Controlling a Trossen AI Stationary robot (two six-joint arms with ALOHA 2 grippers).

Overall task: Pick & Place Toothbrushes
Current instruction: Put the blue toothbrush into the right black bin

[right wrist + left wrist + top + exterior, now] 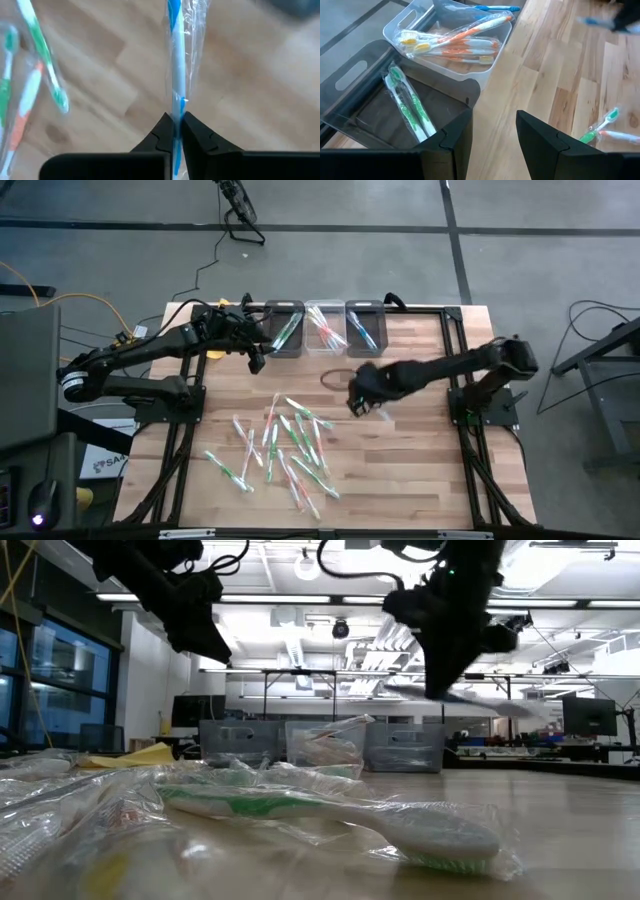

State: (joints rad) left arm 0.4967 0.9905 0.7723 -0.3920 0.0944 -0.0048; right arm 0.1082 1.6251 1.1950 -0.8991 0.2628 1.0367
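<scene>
Your right gripper (174, 131) is pinched tight on a blue toothbrush (174, 60) in clear wrap; its wrist view shows that grip. From above you see that gripper (358, 404) over the table's middle, just beyond the scattered toothbrushes (285, 445) lying loose on the wood. Your left gripper (492, 137) stands spread and empty beside the dark bin (375, 90), where green brushes (409, 104) lie. The clear bin (492, 50) next to it holds orange ones.

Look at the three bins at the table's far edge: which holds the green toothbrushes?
The dark bin nearest the left gripper; the clear middle bin holds orange ones.
</scene>
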